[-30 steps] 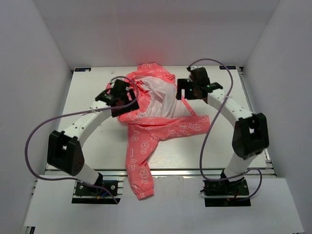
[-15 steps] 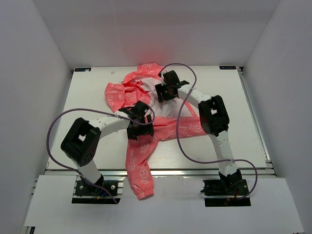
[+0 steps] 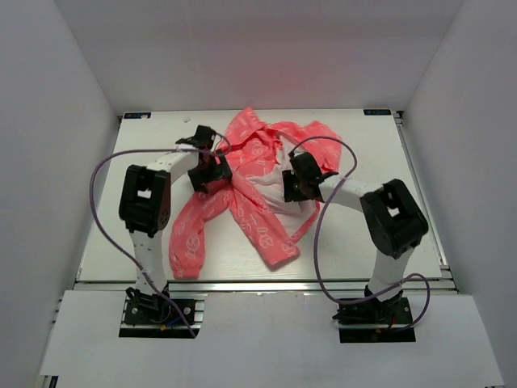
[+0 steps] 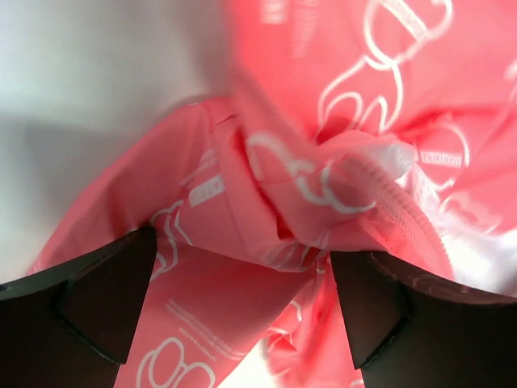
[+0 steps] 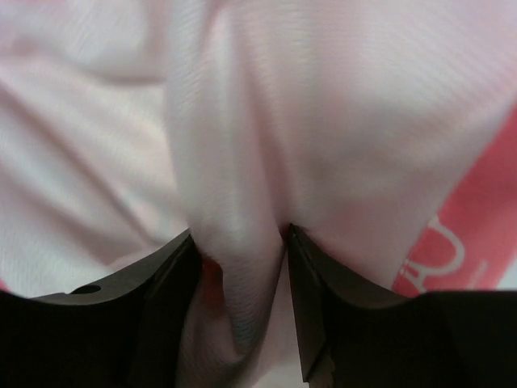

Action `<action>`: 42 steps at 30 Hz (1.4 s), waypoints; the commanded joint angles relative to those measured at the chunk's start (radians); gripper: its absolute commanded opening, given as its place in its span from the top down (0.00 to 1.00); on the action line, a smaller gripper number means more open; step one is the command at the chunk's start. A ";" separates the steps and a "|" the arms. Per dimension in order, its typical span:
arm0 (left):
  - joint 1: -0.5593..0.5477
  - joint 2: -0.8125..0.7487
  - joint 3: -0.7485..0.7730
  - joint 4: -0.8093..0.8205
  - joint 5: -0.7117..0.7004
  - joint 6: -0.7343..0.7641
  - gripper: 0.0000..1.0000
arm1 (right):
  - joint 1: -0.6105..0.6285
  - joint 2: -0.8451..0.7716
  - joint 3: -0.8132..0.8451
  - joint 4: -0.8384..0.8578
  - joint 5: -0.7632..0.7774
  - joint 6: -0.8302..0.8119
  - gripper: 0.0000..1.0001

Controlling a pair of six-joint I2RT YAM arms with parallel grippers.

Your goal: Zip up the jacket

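Sleeve [image 3: 187,234] of the jacket [image 3: 250,149] is trailing toward the near left edge of the table [image 3: 363,234]. Just right of it, the left gripper [image 3: 212,176] is hanging over the cloth with jaws spread wide, straddling a bunched pink fold and gripping nothing. The jacket is lying crumpled across the table's middle, its front open and its white lining [image 3: 271,182] facing up. At the right, the right gripper [image 5: 242,299] is straddling a raised fold of that lining (jaws part open, not closed on it).
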 commanded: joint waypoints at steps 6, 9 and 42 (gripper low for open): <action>-0.015 0.396 0.499 -0.042 0.039 0.158 0.02 | 0.282 -0.154 -0.255 -0.083 -0.031 0.215 0.39; -0.026 0.424 0.596 -0.068 0.036 0.188 0.02 | 0.257 -0.120 -0.134 -0.144 0.113 0.172 0.31; -0.209 -0.254 -0.208 0.145 0.108 0.100 0.02 | -0.220 -0.340 -0.034 -0.405 0.192 0.248 0.18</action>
